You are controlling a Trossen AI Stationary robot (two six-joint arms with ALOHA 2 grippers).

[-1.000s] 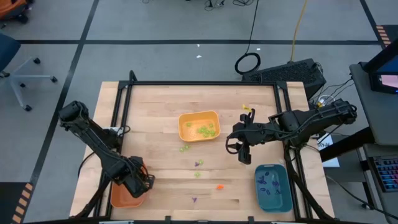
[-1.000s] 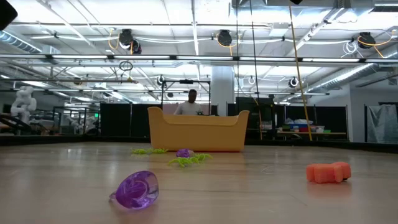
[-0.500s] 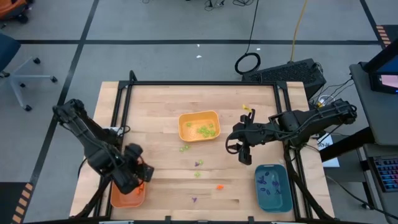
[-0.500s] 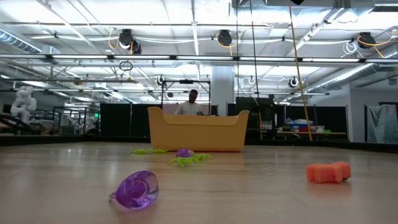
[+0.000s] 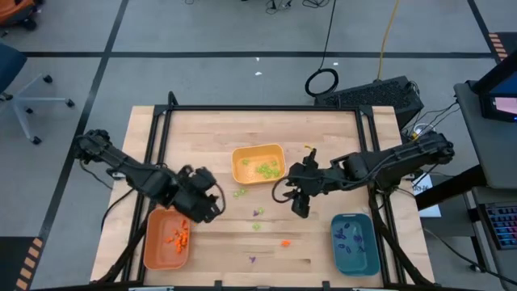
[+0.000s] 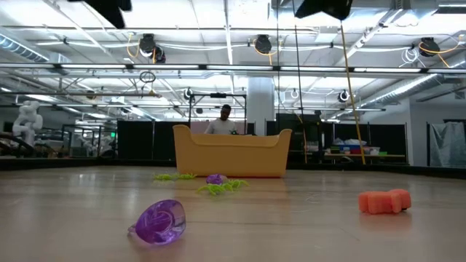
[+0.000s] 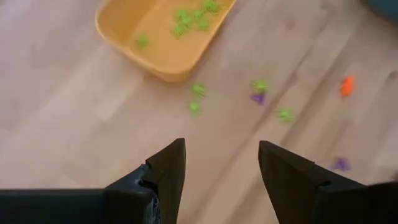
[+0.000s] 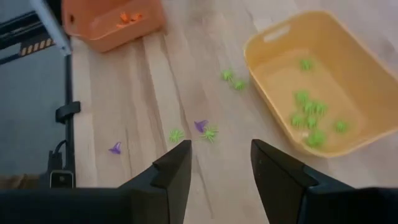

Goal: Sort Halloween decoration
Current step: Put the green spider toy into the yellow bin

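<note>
My left pincer (image 5: 203,208) and right pincer (image 5: 296,202), both parted and empty, hover over the counter (image 5: 210,129) flanking loose green, purple and orange pieces (image 5: 258,212) near the yellow tray (image 5: 239,160).

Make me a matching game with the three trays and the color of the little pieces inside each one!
Trays:
1. orange tray
2. yellow tray
3. teal tray

Pieces inside:
A. purple
B. orange
C. light green

Pairs: 1-B, 2-C, 3-A
</note>
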